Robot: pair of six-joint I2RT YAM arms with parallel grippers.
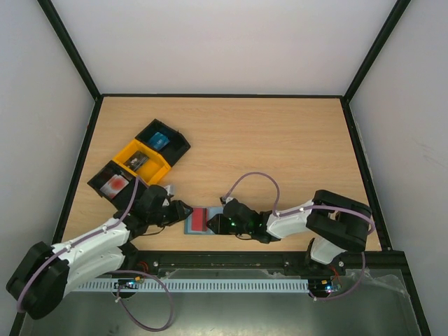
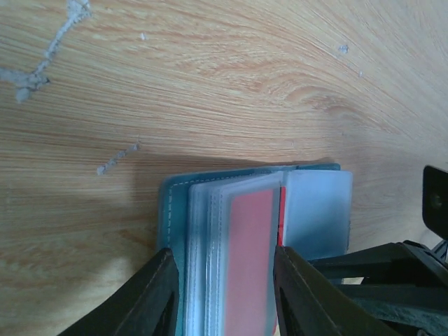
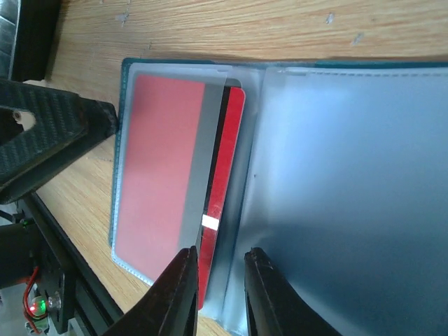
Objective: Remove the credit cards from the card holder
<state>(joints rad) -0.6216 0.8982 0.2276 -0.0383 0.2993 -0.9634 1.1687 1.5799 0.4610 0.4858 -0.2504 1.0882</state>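
— Wood-grain table (image 1: 280,154), with pale scuffs. What lies nearest?
— A soft blue-grey card holder (image 2: 168,210), open flat by the near edge between both claws. It has frosted plastic sleeves (image 3: 336,210) inside. A red card (image 3: 161,175) with a grey band sits in one, and its black-striped edge pokes out.
— And the claws?
— Fingers of the left gripper (image 2: 224,301) are spread either side of the sleeve stack. Those of the right gripper (image 3: 217,297) are nearly together over the card's lower edge (pinching or not, I cannot tell).
— Does the overhead view add anything?
— Three trays, farther back on the left. The near black tray (image 1: 100,176) holds something red and white, the yellow tray (image 1: 126,152) a dark item, the far black tray (image 1: 180,145) something blue.
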